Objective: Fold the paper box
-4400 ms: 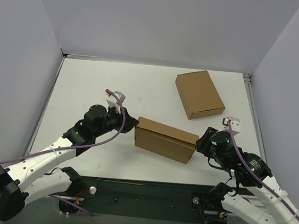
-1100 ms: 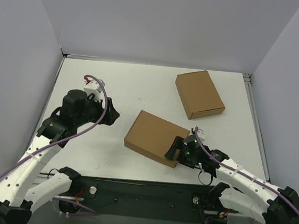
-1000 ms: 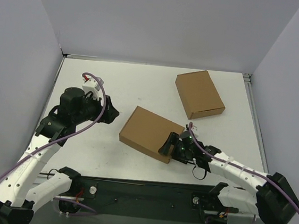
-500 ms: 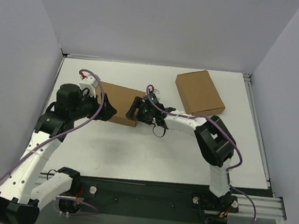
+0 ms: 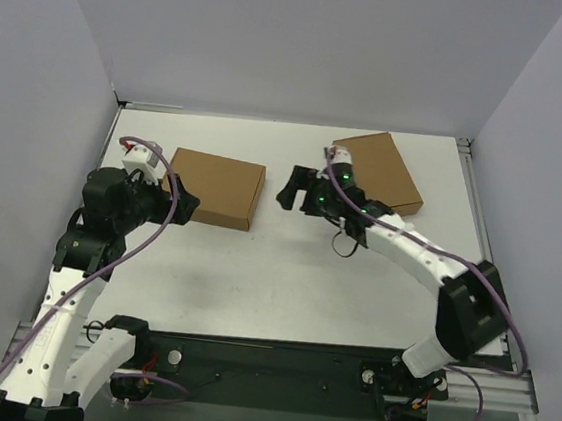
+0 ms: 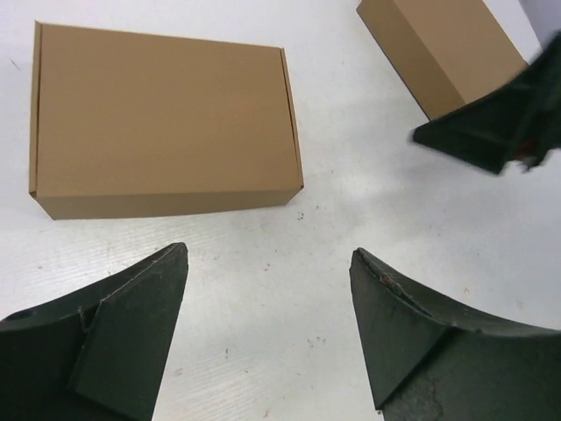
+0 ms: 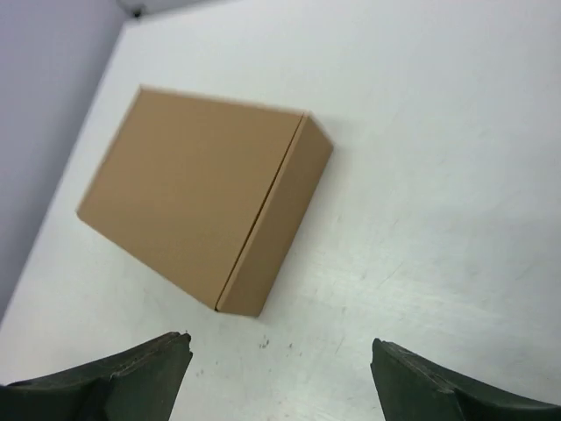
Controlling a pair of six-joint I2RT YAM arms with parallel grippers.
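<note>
Top external view: box lying closed and flat on the counter, back left, no loose flaps showing. Left pincer hovering wide just beside its near edge, gripping nothing. Right pincer gaping wide to its right, also empty. Risk, my guess: a low arm swing clipping the box or the second box and popping a tuck open.

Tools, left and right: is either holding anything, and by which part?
Nothing is held. The left tool is open just short of the brown box, not touching it; the right tool is open too, clear of that box.
</note>
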